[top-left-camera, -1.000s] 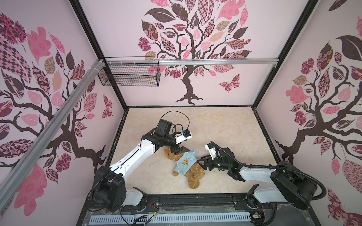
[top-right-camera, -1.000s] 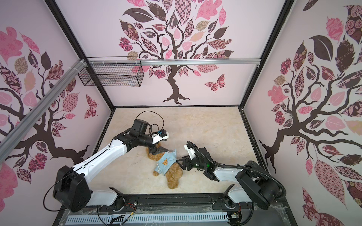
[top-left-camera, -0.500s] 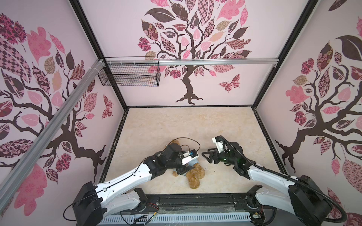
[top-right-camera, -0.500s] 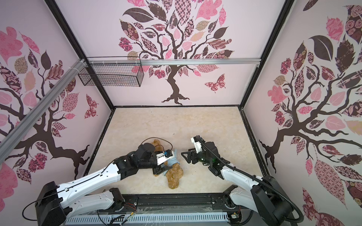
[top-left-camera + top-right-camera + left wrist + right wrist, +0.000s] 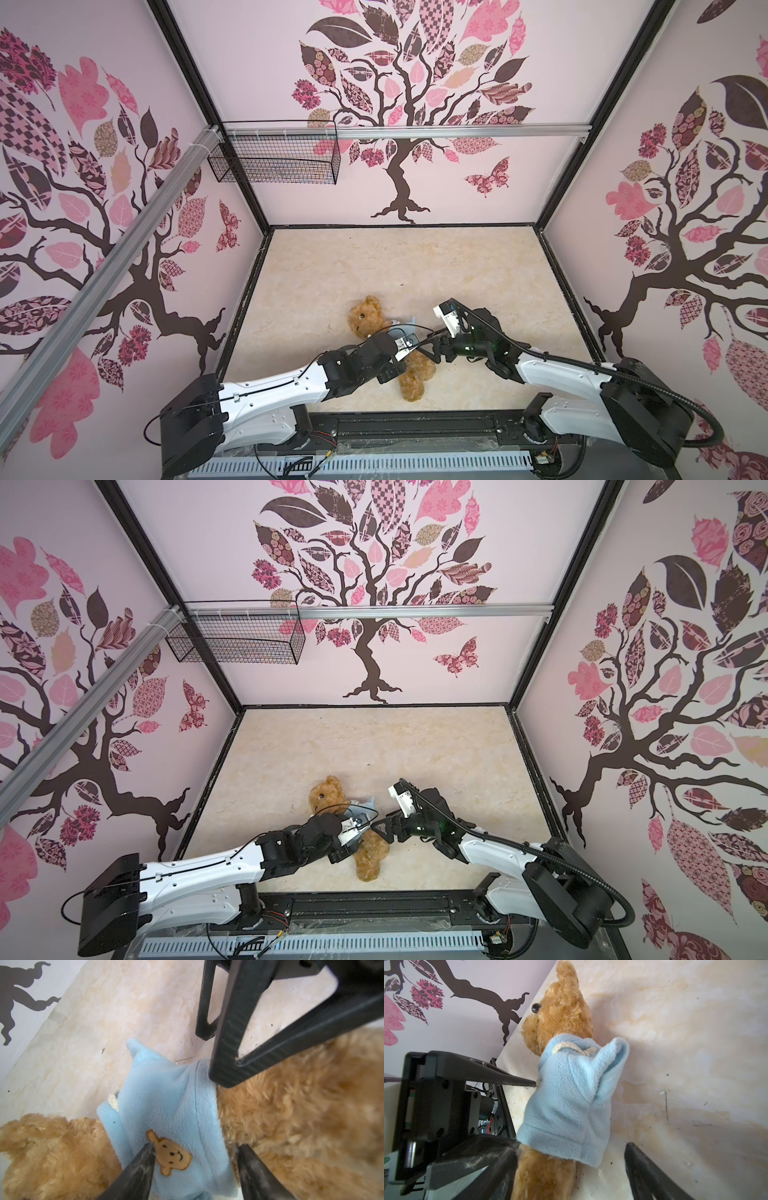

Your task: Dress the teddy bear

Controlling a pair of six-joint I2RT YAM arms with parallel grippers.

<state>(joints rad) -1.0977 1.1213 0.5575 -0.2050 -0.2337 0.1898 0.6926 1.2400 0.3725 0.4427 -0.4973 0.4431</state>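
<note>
Golden-brown shaggy teddy bear [image 5: 368, 318] has its light blue fleece shirt [image 5: 170, 1101] only partly on, one sleeve still empty; left gripper [image 5: 195, 1147] and right gripper [image 5: 572, 1146] open, empty, hem tug probably next.

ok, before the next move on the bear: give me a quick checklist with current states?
1. Head through the collar: ok. The teddy bear has its head clear of the light blue shirt.
2. Arm in the sleeve that shows: not ok. It sticks out flat, with no paw at the cuff.
3. Other sleeve: cannot tell, it is not in view.
4. Left gripper: ok, jaws apart astride the shirt front, no fold pinched.
5. Right gripper: ok, jaws apart at the hem, holding nothing.
</note>
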